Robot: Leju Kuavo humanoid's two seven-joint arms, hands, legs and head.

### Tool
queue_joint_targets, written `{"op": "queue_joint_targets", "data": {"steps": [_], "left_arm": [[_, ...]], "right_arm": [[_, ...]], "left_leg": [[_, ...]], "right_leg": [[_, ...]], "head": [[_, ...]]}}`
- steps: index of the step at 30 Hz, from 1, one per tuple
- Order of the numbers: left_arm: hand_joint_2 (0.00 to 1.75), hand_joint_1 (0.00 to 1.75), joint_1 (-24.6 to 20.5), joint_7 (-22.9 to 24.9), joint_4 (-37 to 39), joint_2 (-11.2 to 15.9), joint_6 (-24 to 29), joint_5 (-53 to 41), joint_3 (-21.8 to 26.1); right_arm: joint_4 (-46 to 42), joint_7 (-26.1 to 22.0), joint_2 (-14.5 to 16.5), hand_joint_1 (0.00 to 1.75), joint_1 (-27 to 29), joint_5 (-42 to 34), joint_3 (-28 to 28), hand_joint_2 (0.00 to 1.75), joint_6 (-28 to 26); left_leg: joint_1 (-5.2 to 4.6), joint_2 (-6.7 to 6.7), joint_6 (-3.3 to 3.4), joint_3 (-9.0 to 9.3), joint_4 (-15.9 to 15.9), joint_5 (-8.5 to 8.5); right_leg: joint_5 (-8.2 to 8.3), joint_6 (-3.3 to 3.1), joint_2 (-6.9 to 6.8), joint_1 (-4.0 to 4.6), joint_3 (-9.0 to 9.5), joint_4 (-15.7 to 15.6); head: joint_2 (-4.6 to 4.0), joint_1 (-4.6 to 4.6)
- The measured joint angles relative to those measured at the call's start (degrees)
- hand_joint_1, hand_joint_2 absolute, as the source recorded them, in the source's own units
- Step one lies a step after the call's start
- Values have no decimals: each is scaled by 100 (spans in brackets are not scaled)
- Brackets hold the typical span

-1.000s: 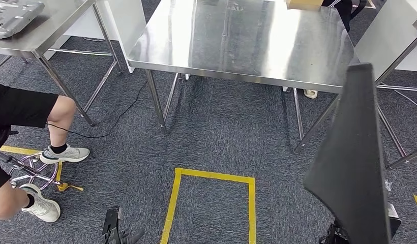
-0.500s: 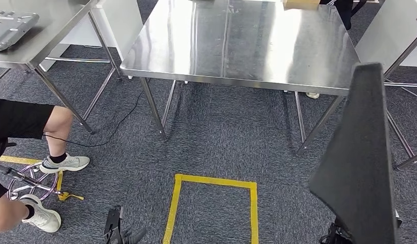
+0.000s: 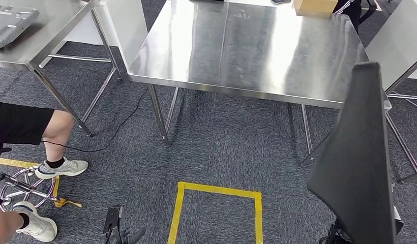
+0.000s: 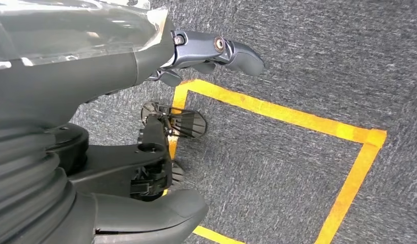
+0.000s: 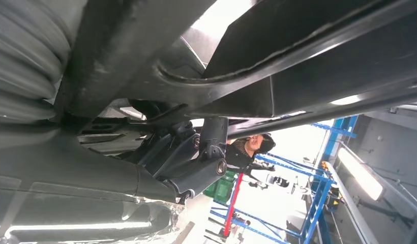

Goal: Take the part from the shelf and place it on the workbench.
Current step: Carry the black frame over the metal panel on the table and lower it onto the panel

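A large flat black part (image 3: 358, 162) stands on edge at the lower right of the head view, and my right hand (image 3: 339, 236) grips it from underneath. In the right wrist view dark fingers (image 5: 199, 170) press against the part's black underside (image 5: 318, 66). The steel workbench (image 3: 247, 46) lies ahead with a bare, shiny top. My left hand (image 3: 118, 227) hangs low over the carpet. In the left wrist view its fingers (image 4: 221, 51) stretch out apart from the thumb (image 4: 155, 216), holding nothing.
A yellow tape rectangle (image 3: 217, 191) marks the carpet before the bench. A person (image 3: 23, 124) sits at the left on a stool (image 3: 23, 185). A second steel table (image 3: 49, 30) at the left carries a grey metal piece (image 3: 12, 19). A cardboard box (image 3: 314, 6) sits on the bench's far edge.
The whole picture has shifted, so the camera has moved; the bench now sits lower and more to the right. The black part stays in my right hand. The person's feet shifted slightly.
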Motion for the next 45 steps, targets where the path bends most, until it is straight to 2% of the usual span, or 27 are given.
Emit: {"op": "queue_joint_targets", "data": {"steps": [2,3,5,7,10,11,13,15,16,17,18,20,21,22,25,27,29,31,32,33,35,36,37,38,41,43,45], "left_arm": [[175,0,26,14,-4,-4,-9,0,-2],[175,0,33,19,-7,-7,-13,0,-2],[175,0,40,32,-12,-14,-14,0,-2],[175,0,47,54,-26,-23,-14,0,-3],[175,0,50,68,-57,-26,-14,-2,-5],[175,0,42,67,-65,-25,-14,-3,-5],[175,0,36,66,-77,-22,-14,-7,-6],[175,0,53,66,-78,-20,-14,-7,-6],[175,0,63,66,-78,-19,-14,-7,-5],[175,0,68,66,-78,-17,-14,-7,-5],[175,0,69,66,-78,-15,-14,-7,-5],[175,0,73,66,-76,-7,-14,-7,-5],[175,0,75,67,-77,-3,-14,-6,-5],[175,0,76,68,-81,-2,-14,-5,-6],[175,0,64,66,-103,-2,-14,-4,-5],[175,0,55,64,-113,2,-14,-5,-3],[175,0,56,65,-117,-1,-14,-7,-3],[175,0,66,66,-117,-8,-14,-7,-4],[175,0,71,66,-117,-10,-14,-7,-4],[175,0,73,67,-117,-11,-14,-7,-4],[175,0,69,70,-116,-17,-14,-7,-5],[175,0,67,76,-116,-20,-14,-7,-6],[175,0,64,82,-116,-22,-14,-8,-7],[175,0,60,87,-116,-22,-14,-10,-8],[175,0,29,91,-120,-23,-14,-19,-9],[175,0,5,92,-121,-24,-14,-31,-11],[175,0,2,97,-121,-26,-13,-43,-15]], "right_arm": [[1,0,-1,175,2,4,-7,175,0],[1,0,-1,175,2,7,-8,175,-1],[1,0,0,175,4,10,-11,175,-2],[-3,3,0,175,9,11,-13,175,-2],[-14,6,1,175,19,11,-14,175,-4],[-14,5,1,175,16,12,-14,175,-4],[-14,4,2,175,8,13,-14,175,-4],[-14,4,6,175,8,13,-14,175,-3],[-14,4,8,175,12,13,-14,175,-3],[-14,4,10,175,15,13,-14,175,-2],[-14,4,12,175,17,13,-14,175,-2],[-12,5,14,175,17,13,-14,175,-2],[-11,5,15,175,16,13,-14,175,-1],[-12,5,15,175,15,13,-16,175,-1],[-19,5,16,175,16,14,-18,175,1],[-24,2,15,175,5,14,-17,175,0],[-25,-1,11,175,-3,15,-18,175,0],[-23,2,9,175,2,14,-18,175,0],[-23,4,9,175,7,13,-19,175,-1],[-23,4,9,175,10,13,-21,175,-3],[-22,3,9,175,22,8,-29,175,-5],[-22,3,10,175,28,1,-37,175,-5],[-23,2,11,175,36,-6,-45,175,-5],[-26,1,13,175,41,-13,-53,175,-6],[-38,-3,15,175,41,-13,-69,175,-7],[-52,-4,18,175,47,-9,-74,175,-11],[-63,-2,31,175,65,-5,-76,175,-14]], "left_leg": [[-19,-21,8,136,0,-115],[-25,-30,4,219,-1,-177],[-38,-46,-23,353,-2,-308],[-54,-54,-86,437,-10,-397],[-65,-45,-169,488,126,-393],[-61,-33,-192,401,310,-394],[-37,-10,-256,20,912,-525],[-5,-2,-321,-449,1431,-816],[11,0,-343,-604,1501,-904],[24,5,-352,-672,1400,-866],[35,13,-350,-655,1135,-680],[33,31,-317,-528,477,-88],[17,38,-283,-475,255,120],[-4,38,-243,-438,144,233],[-30,24,-105,-270,20,222],[-15,12,-21,-88,-76,181],[-8,3,25,51,-133,91],[-8,-11,29,171,-142,-23],[-8,-20,25,249,-142,-88],[-7,-26,16,337,-142,-154],[-14,-35,-19,517,-136,-308],[-27,-38,-46,585,-135,-384],[-42,-36,-78,628,-142,-455],[-56,-33,-108,678,-138,-501],[-53,-7,-171,654,94,-510],[-34,4,-226,265,719,-574],[-16,5,-284,-265,1388,-872]], "right_leg": [[-45,32,-1,13,-200,-92],[123,77,-2,19,-168,-398],[681,140,-20,47,-35,-1104],[1019,63,-37,100,69,-1437],[1048,-133,-14,60,247,-1517],[1022,-183,-11,31,326,-1530],[932,-255,-10,12,458,-1544],[818,-275,3,12,564,-1545],[759,-268,14,11,630,-1545],[694,-256,23,9,712,-1545],[622,-240,29,6,807,-1546],[477,-193,37,10,969,-1551],[416,-158,40,18,1019,-1564],[377,-120,43,26,1046,-1592],[389,13,39,47,1152,-1591],[400,47,22,47,953,-1147],[227,16,12,39,405,-372],[-32,-3,11,38,-61,49],[-62,21,10,36,-166,-2],[46,75,8,33,-171,-240],[594,208,-17,32,-64,-977],[854,214,-46,38,-1,-1269],[1049,177,-66,54,53,-1445],[1132,98,-77,60,87,-1503],[1095,-107,-44,23,235,-1522],[1022,-204,-36,0,340,-1535],[922,-254,-28,3,436,-1536]], "head": [[0,7],[0,11],[0,24],[0,41],[0,49],[0,44],[0,34],[0,30],[0,28],[0,28],[0,27],[0,34],[0,37],[0,37],[0,39],[0,54],[0,72],[0,80],[0,82],[0,86],[0,98],[0,107],[0,110],[0,113],[0,111],[0,109],[0,107]]}}
